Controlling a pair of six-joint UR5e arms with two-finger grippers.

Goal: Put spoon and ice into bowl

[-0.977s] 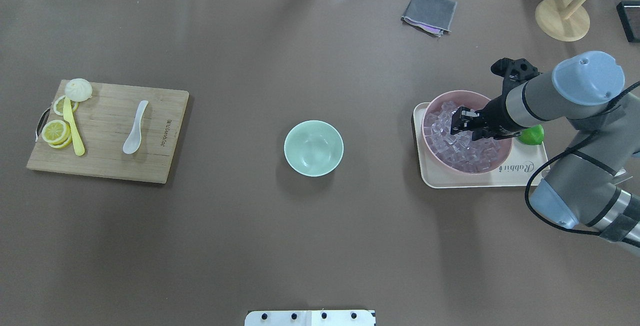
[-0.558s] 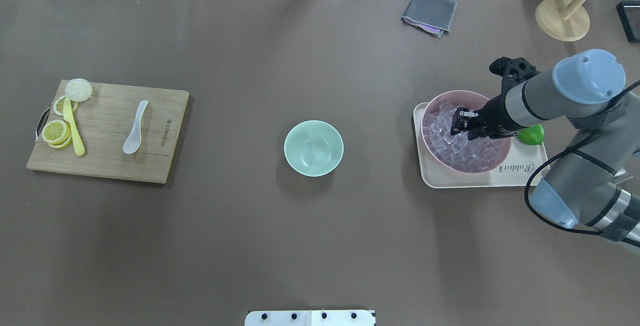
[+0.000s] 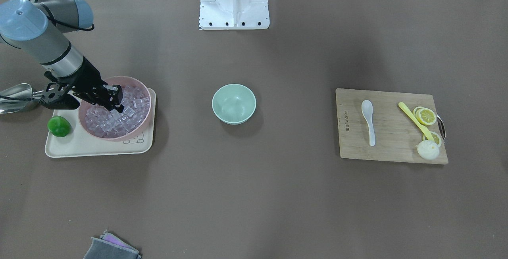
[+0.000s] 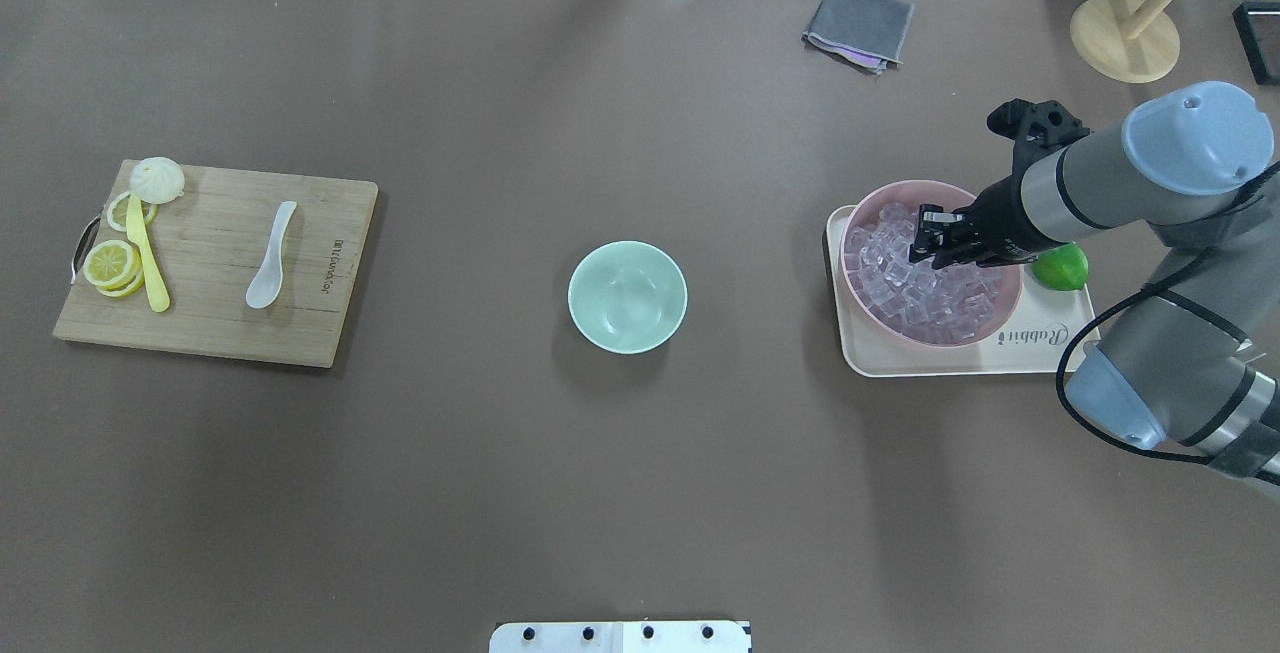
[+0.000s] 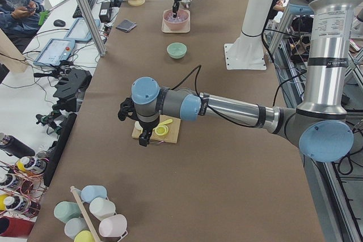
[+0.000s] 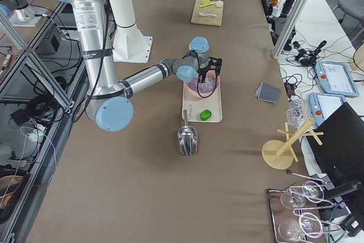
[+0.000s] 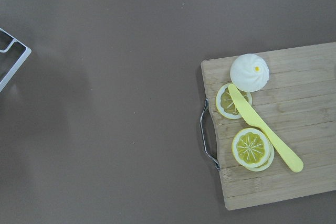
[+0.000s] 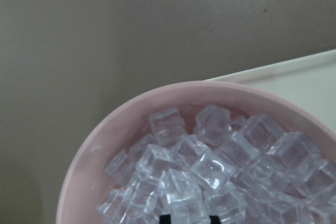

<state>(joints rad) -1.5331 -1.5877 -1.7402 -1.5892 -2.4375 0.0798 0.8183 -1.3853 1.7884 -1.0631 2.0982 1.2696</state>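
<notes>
R arm (image 4: 1090, 183) slants in, R tool (image 4: 925, 238) tips down among clear ice cubes (image 4: 900, 283) in round pink bowl (image 4: 935, 341) — open or closed, can't tell; L tool (image 5: 146, 138) hangs open. Round mint-green bowl (image 4: 627, 296) sits well apart across brown table (image 4: 760, 413).

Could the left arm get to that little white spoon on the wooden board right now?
Probably yes. The spoon lies alone on the cutting board with nothing on or against it, and the left gripper hangs roughly over that board's edge.
</notes>
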